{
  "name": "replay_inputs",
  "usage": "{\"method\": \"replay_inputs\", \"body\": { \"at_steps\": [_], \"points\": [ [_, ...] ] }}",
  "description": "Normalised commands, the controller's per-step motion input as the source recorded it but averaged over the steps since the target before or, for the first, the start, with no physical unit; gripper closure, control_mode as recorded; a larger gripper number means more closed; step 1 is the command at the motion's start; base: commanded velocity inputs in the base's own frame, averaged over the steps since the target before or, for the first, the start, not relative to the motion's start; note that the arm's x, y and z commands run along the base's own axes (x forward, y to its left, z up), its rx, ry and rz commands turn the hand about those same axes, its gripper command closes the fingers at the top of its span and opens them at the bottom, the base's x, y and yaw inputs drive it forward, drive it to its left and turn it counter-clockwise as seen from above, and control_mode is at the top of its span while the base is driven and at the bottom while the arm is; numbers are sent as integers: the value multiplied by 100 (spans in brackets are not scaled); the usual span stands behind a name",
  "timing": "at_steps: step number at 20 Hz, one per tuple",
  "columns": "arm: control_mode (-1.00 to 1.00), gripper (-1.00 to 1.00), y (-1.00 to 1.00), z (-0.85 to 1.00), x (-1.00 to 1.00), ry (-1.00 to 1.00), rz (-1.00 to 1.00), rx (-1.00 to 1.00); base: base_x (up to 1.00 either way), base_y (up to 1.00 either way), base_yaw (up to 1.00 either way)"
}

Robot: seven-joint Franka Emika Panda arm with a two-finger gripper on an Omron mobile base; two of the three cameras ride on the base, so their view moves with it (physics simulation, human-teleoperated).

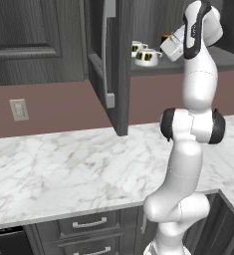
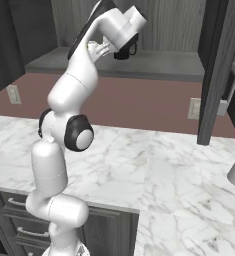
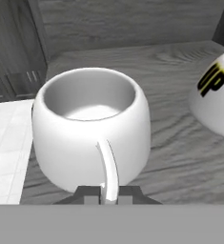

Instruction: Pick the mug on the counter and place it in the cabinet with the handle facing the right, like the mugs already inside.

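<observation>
In the left base view, the dark grey cabinet [image 1: 119, 60] stands open above the white marble counter [image 1: 63, 169], with its door [image 1: 106, 55] turned out toward the camera, edge on. On the wood-grain shelf inside, two squat white mugs [image 1: 144, 54] with dark printed patches stand close together, one just behind the other, and a little of a darker mug [image 1: 165, 38] with an orange rim shows behind them to the right. The white arm reaches up into the cabinet at the right of these mugs. In the hand view, the mug [image 3: 90, 127] is directly in front of the gripper [image 3: 107, 195], upright on the shelf floor, and its thin loop handle [image 3: 108, 167] points back at the hand. The two dark fingertips [image 3: 89, 194] are clenched on the lower part of this handle, one at each side, so the gripper is grasping the mug by its handle. To the right of the held mug, a little apart from it, stands another white mug [image 3: 217, 97] with a black and yellow print. In the right base view, the hand is raised over the far part of the shelf, and the mug itself is hidden there behind the wrist.
</observation>
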Motion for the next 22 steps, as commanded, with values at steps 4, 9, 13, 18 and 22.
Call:
{"method": "replay_inputs", "body": {
  "at_steps": [4, 9, 13, 18, 22],
  "points": [
    [-100, 100, 0, 0, 13, 3, -1, -1, 0, 0, 0],
    [-100, 100, 0, 0, 0, 0, 0, 0, 0, 0, 0],
    [-100, -100, 0, 0, 0, 0, 0, 0, 0, 0, 0],
    [-100, -100, 0, 0, 0, 0, 0, 0, 0, 0, 0],
    [-100, -100, 0, 0, 0, 0, 0, 0, 0, 0, 0]
  ]
}}
